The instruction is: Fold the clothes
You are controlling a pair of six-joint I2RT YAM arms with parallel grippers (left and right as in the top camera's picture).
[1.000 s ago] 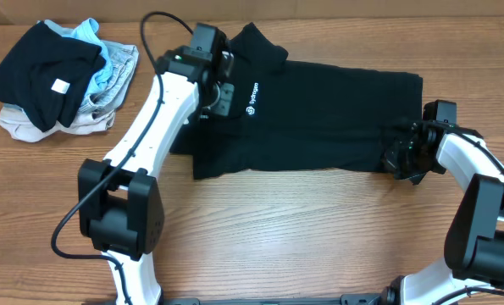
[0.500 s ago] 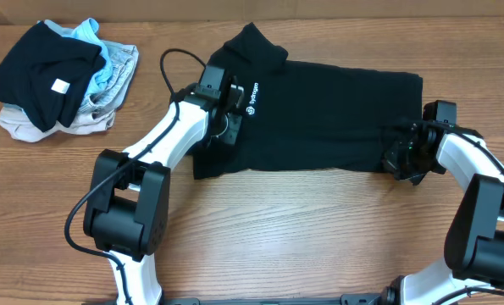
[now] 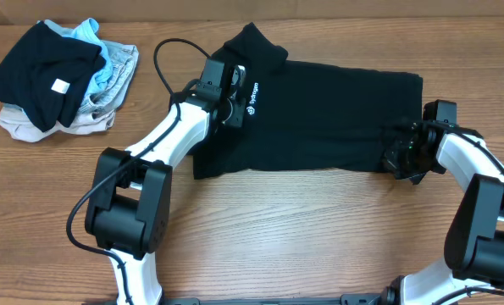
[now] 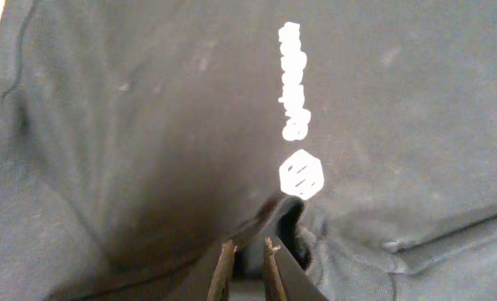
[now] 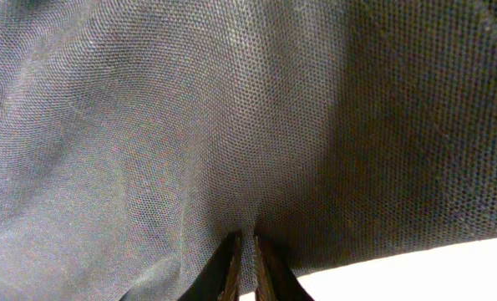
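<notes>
The black polo shirt lies flat across the middle of the table, collar at the upper left and hem at the right. Its white chest logo faces up. My left gripper is just below and left of the logo. In the left wrist view the jaws are opening slightly at a raised fold of shirt fabric, with the logo right ahead. My right gripper is at the shirt's lower right corner. In the right wrist view its jaws are shut on the hem fabric.
A pile of other clothes lies at the back left, topped by a bundled black garment with a square white tag. Bare wooden table lies in front of the shirt. The left arm's cable loops just left of the collar.
My left gripper came down to the chest by the logo. The right arm has not moved.
</notes>
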